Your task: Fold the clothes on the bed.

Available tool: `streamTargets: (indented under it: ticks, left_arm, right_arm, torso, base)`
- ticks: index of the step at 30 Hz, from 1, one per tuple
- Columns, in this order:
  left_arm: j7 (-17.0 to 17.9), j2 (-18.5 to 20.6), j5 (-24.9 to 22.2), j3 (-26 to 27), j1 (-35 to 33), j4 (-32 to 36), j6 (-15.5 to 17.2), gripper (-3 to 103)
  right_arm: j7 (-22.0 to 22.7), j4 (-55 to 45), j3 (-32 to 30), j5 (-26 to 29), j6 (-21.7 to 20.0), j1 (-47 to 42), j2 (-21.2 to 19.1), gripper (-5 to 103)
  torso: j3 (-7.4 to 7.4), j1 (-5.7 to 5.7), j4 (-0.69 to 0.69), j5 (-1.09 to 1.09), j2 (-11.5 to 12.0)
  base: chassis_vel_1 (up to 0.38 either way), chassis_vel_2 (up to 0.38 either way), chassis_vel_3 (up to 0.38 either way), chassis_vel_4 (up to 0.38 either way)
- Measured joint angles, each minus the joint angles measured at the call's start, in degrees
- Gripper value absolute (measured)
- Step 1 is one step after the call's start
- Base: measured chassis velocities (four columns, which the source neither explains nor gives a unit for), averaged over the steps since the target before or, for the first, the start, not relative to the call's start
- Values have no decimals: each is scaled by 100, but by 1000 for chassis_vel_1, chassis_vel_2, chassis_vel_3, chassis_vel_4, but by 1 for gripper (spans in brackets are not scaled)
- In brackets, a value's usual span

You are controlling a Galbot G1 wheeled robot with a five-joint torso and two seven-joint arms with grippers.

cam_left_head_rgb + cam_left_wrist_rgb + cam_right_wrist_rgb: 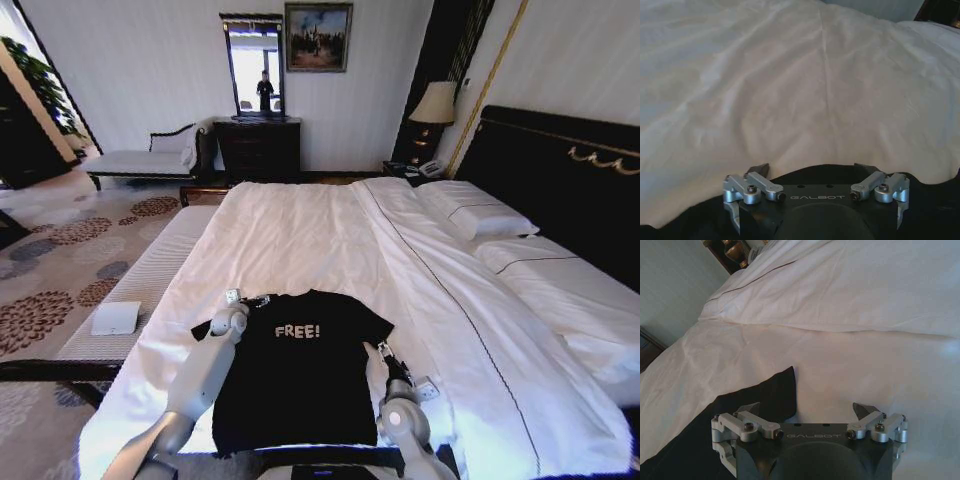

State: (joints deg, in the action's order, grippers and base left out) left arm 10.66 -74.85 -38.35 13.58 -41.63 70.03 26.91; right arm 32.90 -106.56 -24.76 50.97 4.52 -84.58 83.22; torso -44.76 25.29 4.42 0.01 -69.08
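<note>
A black T-shirt [300, 385] printed "FREE!" lies flat, front up, on the white bed [300, 230] near its foot end. My left gripper [250, 298] hovers at the shirt's left shoulder, by the sleeve. In the left wrist view this gripper [812, 169] is open, with the shirt's black edge [685, 222] just under it and white sheet beyond. My right gripper [384, 351] sits at the shirt's right sleeve. The right wrist view has that gripper [807, 409] open too, one finger over the pointed black sleeve [767, 392] and the other over bare sheet.
White pillows [478, 212] and a dark headboard [560, 160] lie to the right. A padded bench [150, 275] runs along the bed's left side with a small white box [116, 318] on it. A chaise [140, 160], a dresser [258, 148] and a lamp [434, 103] stand at the far wall.
</note>
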Motion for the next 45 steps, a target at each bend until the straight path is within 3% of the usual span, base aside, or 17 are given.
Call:
streamTargets:
  ticks: [4, 8, 10, 14, 16, 19, 20, 23, 25, 45]
  left_arm:
    - [16, -38, -26, -30, 5, -19, 72, 84]
    - [15, -112, -44, -48, 26, -63, 81, 62]
    - [15, -127, -41, -48, 34, -75, 71, 62]
    - [14, -198, -31, -28, 69, -102, 51, 40]
    - [14, -206, -31, -19, 74, -104, 51, 40]
    - [15, -217, -36, 2, 87, -105, 53, 24]
    - [15, -217, -36, 2, 87, -105, 53, 24]
    - [16, -222, -56, 29, 95, -81, 63, 8]
    - [13, -224, -58, 39, 105, -77, 64, 3]
    - [-77, -286, -22, 284, 330, -229, -53, 2]
  right_arm:
    - [-1, 17, -7, 20, 3, 14, -18, 100]
    - [-3, 38, -25, 48, 7, 21, -45, 100]
    - [-4, 41, -28, 56, 8, 22, -51, 100]
    - [-9, 67, -42, 93, 13, 38, -82, 100]
    - [-10, 75, -43, 100, 14, 42, -89, 100]
    - [-12, 102, -45, 120, 16, 70, -105, 100]
    - [-12, 102, -45, 120, 16, 70, -105, 100]
    - [-14, 130, -46, 137, 17, 99, -114, 100]
    - [-16, 144, -46, 140, 17, 107, -116, 100]
    - [-26, 223, -31, 141, 27, 149, -123, 100]
  torso:
    - [0, 0, -1, 0, 0]
    - [0, 0, -1, 0, 0]
    - [0, 0, -1, 0, 0]
    - [0, -1, 0, -1, 0]
    - [0, -1, 0, -1, 0]
    - [0, -1, 0, -1, 0]
    - [0, -1, 0, -1, 0]
    - [0, -1, 0, -1, 0]
    - [0, -1, 0, -1, 0]
    - [0, -1, 0, -1, 0]
  base:
    - [0, 0, 0, 0]
    - [0, 0, 0, 0]
    - [0, 0, 0, 0]
    - [0, 0, 0, 0]
    - [0, 0, 0, 0]
    - [0, 0, 0, 0]
    - [0, 0, 0, 0]
    - [0, 0, 0, 0]
    - [0, 0, 0, 0]
    - [0, 0, 0, 0]
